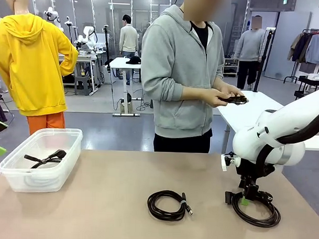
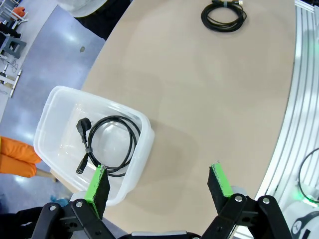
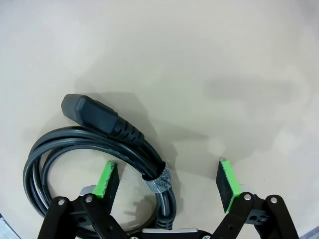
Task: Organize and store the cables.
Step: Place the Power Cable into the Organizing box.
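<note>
One coiled black cable (image 1: 256, 209) lies on the table at the right. My right gripper (image 1: 246, 198) is down on it. In the right wrist view the green pads (image 3: 107, 179) stand wide apart, open, on either side of the cable's (image 3: 99, 144) strapped section (image 3: 158, 180). A second coiled cable (image 1: 169, 205) rests at the table's middle front, also in the left wrist view (image 2: 223, 14). A third cable (image 1: 45, 158) lies inside the clear plastic bin (image 1: 37, 178). My left gripper (image 2: 159, 184) hangs open off to the left of the bin.
A person in a grey hoodie stands at the far side, both hands on a black cable (image 1: 233, 99) at waist height. The bin sits at the table's left edge. Bare tabletop (image 1: 110, 175) lies between the bin and the middle coil.
</note>
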### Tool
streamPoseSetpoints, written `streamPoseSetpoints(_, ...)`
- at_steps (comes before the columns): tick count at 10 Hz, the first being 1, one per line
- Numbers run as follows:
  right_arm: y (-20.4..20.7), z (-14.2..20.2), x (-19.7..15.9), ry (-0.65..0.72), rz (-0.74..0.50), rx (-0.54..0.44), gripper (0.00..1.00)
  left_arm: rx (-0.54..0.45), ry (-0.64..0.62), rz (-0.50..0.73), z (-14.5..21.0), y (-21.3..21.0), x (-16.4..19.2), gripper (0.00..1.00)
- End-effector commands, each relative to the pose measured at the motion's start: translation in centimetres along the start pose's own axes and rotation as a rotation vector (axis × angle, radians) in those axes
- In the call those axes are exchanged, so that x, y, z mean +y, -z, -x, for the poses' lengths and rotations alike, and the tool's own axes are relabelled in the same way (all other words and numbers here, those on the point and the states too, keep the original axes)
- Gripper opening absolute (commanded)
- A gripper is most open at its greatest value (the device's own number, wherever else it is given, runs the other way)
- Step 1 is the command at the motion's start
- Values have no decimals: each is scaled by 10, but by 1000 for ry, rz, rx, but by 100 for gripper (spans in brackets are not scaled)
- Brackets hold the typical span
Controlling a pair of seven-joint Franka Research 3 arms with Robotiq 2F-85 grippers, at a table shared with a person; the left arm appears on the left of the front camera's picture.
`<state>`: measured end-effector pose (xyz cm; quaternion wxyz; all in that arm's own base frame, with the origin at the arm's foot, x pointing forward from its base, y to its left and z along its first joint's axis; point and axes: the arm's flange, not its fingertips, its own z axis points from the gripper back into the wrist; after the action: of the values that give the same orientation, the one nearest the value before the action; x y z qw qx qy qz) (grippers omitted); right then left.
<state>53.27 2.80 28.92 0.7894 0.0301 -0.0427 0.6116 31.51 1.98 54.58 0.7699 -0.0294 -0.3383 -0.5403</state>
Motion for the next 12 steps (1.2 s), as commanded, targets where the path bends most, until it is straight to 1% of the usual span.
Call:
streamPoseSetpoints(1, -1, -4, -3, 17, 13, 25, 40, -1, -15, -11, -2, 2, 2, 100)
streamPoseSetpoints(2, -1, -5, -2, 13, 14, 34, 0, -1, -15, -11, -2, 2, 2, 100)
streamPoseSetpoints(4, -3, -6, -1, 7, 7, 42, 0, -1, -15, -11, -2, 2, 2, 100)
streamPoseSetpoints(5, -8, -7, -2, 9, 8, 40, 14, -1, -15, -11, -2, 2, 2, 100)
streamPoseSetpoints(6, -13, -9, 1, 0, 9, 44, 5, -1, -15, -11, -2, 2, 2, 100)
streamPoseSetpoints(7, -20, -10, 2, -7, 13, 50, 0, -1, -15, -11, -2, 2, 2, 100)
streamPoseSetpoints(9, -41, -15, 6, -12, 11, 41, 0, -1, -15, -11, -2, 2, 2, 100)
streamPoseSetpoints(12, -109, -25, 25, -43, 78, 39, 0, -1, -15, -11, -2, 2, 2, 100)
